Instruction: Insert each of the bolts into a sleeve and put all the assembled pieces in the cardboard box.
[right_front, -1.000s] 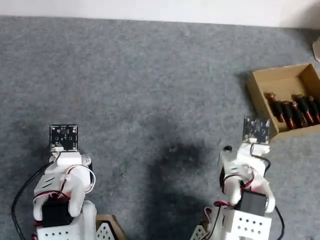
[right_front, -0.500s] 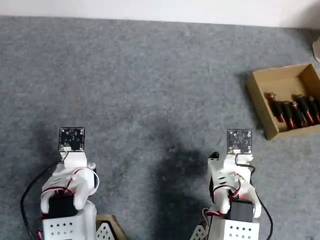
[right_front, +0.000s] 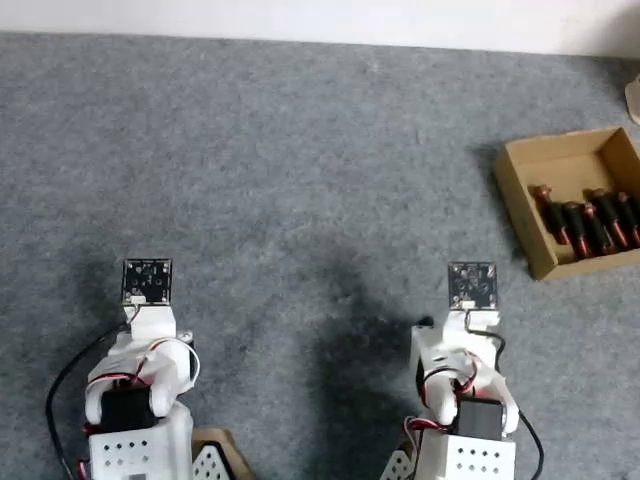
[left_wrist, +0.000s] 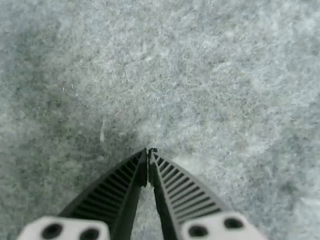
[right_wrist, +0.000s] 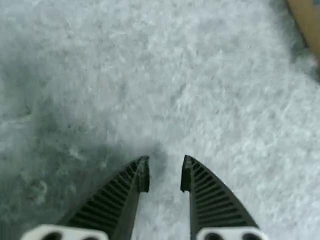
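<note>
The cardboard box (right_front: 513, 205) stands at the right side of the grey carpet and holds several assembled pieces (right_front: 585, 222), copper bolts in black sleeves, lying side by side. My left arm (right_front: 140, 350) is folded back near the front edge, well away from the box. Its gripper (left_wrist: 149, 152) is shut with nothing in it, just above the carpet. My right arm (right_front: 462, 360) is folded back at the front right, short of the box. Its gripper (right_wrist: 164, 175) is open a little and empty over bare carpet. A corner of the box (right_wrist: 307, 20) shows in the right wrist view.
Grey carpet (right_front: 300, 180) covers the whole table. A pale wall edge (right_front: 320, 20) runs along the far side. A piece of cardboard (right_front: 222, 445) lies beside the left arm's base. A white object (right_front: 633, 100) sits at the right edge.
Both arms have drawn back toward the front edge. The right arm moved left, away from the box. The left arm shifted slightly right as it folded.
</note>
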